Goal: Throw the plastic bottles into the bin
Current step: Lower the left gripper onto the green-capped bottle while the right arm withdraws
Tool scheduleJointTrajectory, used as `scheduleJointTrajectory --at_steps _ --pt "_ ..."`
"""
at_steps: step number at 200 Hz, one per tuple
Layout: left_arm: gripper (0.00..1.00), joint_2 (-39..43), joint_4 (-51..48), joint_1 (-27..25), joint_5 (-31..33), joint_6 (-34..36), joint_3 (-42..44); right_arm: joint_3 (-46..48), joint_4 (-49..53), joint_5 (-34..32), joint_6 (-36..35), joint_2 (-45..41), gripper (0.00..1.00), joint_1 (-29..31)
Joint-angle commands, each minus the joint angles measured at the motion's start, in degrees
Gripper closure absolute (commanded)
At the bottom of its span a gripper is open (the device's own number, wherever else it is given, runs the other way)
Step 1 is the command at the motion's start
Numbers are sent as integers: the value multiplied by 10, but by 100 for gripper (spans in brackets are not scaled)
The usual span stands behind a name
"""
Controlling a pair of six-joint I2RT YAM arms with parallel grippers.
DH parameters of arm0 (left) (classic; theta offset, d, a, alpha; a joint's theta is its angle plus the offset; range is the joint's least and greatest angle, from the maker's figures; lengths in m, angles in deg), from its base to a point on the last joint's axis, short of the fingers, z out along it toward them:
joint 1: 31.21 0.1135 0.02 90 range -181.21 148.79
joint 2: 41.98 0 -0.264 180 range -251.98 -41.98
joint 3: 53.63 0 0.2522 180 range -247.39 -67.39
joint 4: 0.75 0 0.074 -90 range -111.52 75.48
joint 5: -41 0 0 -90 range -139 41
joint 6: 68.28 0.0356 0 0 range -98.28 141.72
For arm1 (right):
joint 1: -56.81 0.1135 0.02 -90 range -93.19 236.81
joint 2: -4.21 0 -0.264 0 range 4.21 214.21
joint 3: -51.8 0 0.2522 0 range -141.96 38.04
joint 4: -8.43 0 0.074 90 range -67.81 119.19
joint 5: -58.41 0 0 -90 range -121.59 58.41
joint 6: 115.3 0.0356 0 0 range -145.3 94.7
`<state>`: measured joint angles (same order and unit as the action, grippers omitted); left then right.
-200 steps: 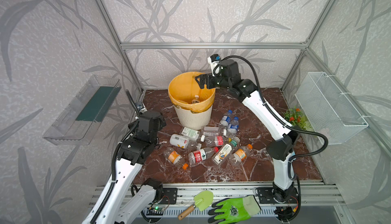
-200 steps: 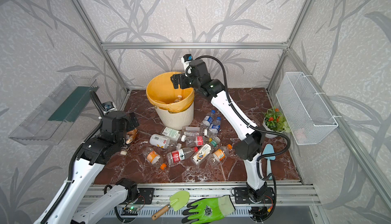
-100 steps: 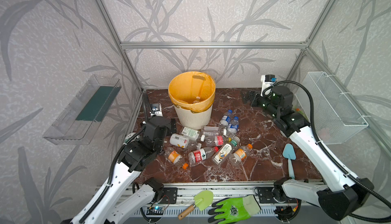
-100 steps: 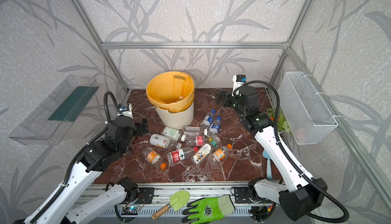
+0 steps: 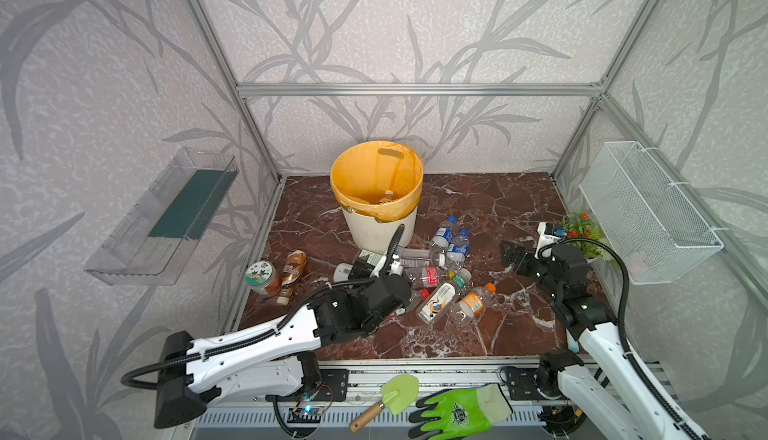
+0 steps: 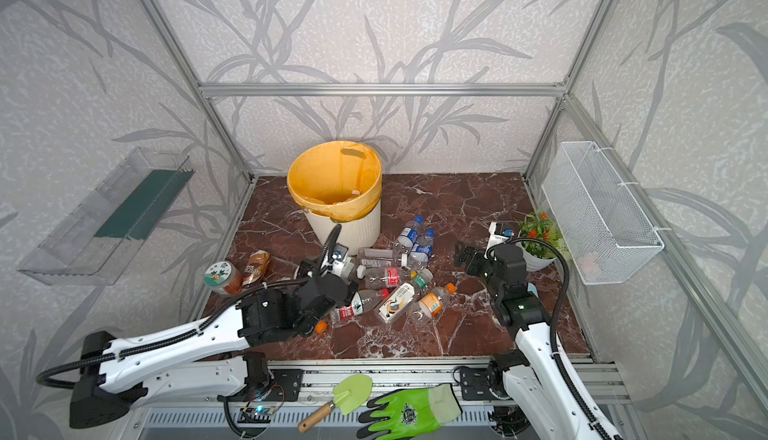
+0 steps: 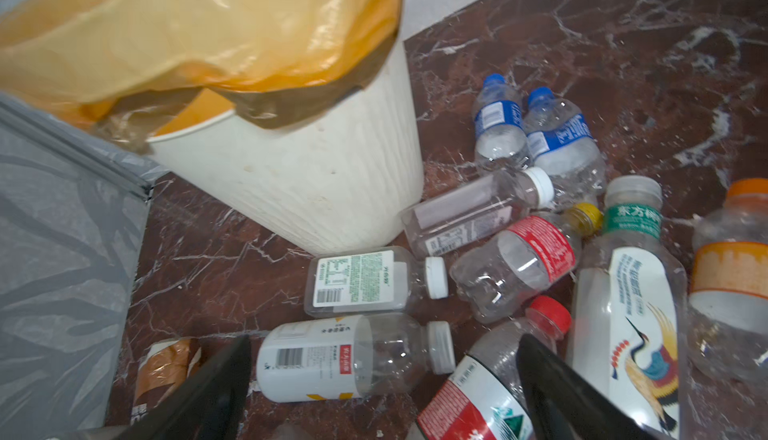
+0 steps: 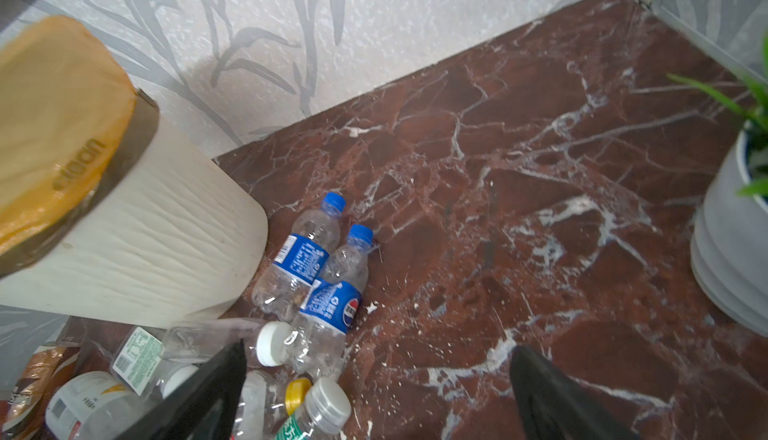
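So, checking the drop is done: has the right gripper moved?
Yes. The right gripper swung right, from over the bin to beside the plant.

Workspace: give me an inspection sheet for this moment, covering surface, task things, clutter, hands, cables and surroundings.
Surface: brown marble floor, white-veined.
Job's things: bottles heaped in front of the bin; bin upright, a bottle inside.
Clutter: jar at left edge; plant at right; trowel and glove on the front rail.
Hands: left hand open, empty, above the heap; right hand open, empty, near the plant.
Cables: a black cable loops off each arm, no snag seen.
Surroundings: tray on left wall, basket on right wall.
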<state>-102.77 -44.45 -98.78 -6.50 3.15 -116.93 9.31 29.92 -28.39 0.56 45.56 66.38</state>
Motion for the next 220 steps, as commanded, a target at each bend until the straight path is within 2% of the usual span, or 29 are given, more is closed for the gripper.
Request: scheduleJointTrajectory --at_steps 1,37,78,110,153,220 --pt "1 -48 28 -31 -10 -36 -12 30 -23 12 23 -19 1 -5" --pt "1 -149 15 -56 -75 -30 -53 61 -17 34 38 -25 1 -8" --pt "8 -229 3 -60 -151 -25 -106 72 -10 35 35 -45 1 -11" --pt "11 -291 -33 -60 -148 -49 -145 73 -9 39 35 -46 1 -15" --pt "19 -358 -48 -59 -173 -42 -185 73 -5 44 35 -43 1 -17" --pt "23 -407 -39 -33 -224 -28 -193 72 -2 45 29 -34 1 -20"
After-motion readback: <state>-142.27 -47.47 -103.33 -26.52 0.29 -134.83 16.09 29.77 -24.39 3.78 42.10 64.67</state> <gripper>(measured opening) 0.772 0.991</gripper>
